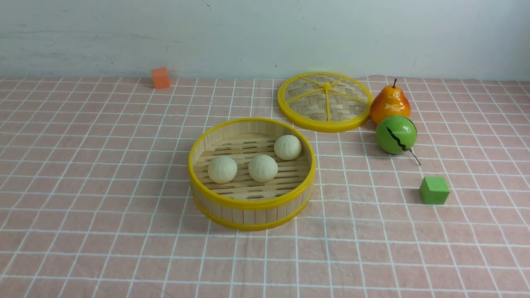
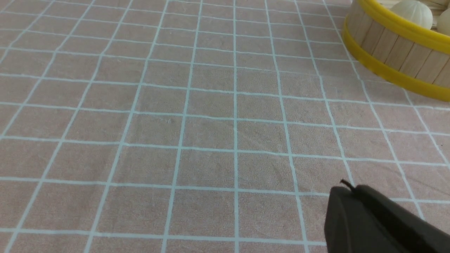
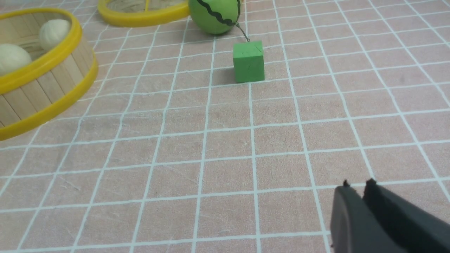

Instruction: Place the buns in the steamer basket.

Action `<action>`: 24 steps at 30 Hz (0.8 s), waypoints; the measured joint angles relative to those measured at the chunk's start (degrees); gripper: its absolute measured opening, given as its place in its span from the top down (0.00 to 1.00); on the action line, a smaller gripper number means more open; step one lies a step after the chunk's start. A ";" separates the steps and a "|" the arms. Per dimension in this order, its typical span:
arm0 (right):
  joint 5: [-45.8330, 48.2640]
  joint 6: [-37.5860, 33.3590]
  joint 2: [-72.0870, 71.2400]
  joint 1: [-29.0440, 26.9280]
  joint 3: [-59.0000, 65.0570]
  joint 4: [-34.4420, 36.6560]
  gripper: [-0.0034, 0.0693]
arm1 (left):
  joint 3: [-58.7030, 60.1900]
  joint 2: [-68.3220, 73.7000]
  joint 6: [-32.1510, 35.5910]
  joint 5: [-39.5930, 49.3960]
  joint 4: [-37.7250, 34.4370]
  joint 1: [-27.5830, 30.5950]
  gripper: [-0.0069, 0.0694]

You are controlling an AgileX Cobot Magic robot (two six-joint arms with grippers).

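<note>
Where the checked pink cloth of the counter (image 1: 103, 174) meets the pale wall at its far edge, an orange cube (image 1: 160, 78) sits toward the far left corner, with wide bare cloth between it and the steamer basket (image 1: 251, 203) near the counter's middle. All three buns (image 1: 263, 168) lie on the basket's slotted floor, two side by side nearer the near rim and one farther back toward the right wall. Beyond the basket, toward the far right, the woven lid (image 1: 324, 102) lies flat, and a pear (image 1: 389, 104) and a green ball (image 1: 396, 134) stand just beside it, touching each other; a green cube (image 1: 434, 190) rests apart, closer to the near edge. The near strip of the counter is open on both sides. Neither arm shows in the front view; only the wrist views show them. The left claw (image 2: 346, 188) hangs over bare cloth with its tips together, empty, the basket wall off to one side. The right claw (image 3: 357, 184) also holds nothing, its tips parted by a narrow slit, the green cube well ahead of it.
</note>
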 joint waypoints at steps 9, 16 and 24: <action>0.00 0.06 0.00 0.00 0.00 0.00 0.87 | 0.00 0.00 0.00 0.00 0.00 0.00 0.93; 0.00 0.06 0.00 0.00 0.00 0.00 0.85 | 0.00 0.00 0.00 0.00 0.00 0.00 0.93; 0.00 0.06 0.00 0.00 0.00 0.00 0.84 | 0.00 0.00 0.00 0.00 0.00 0.00 0.92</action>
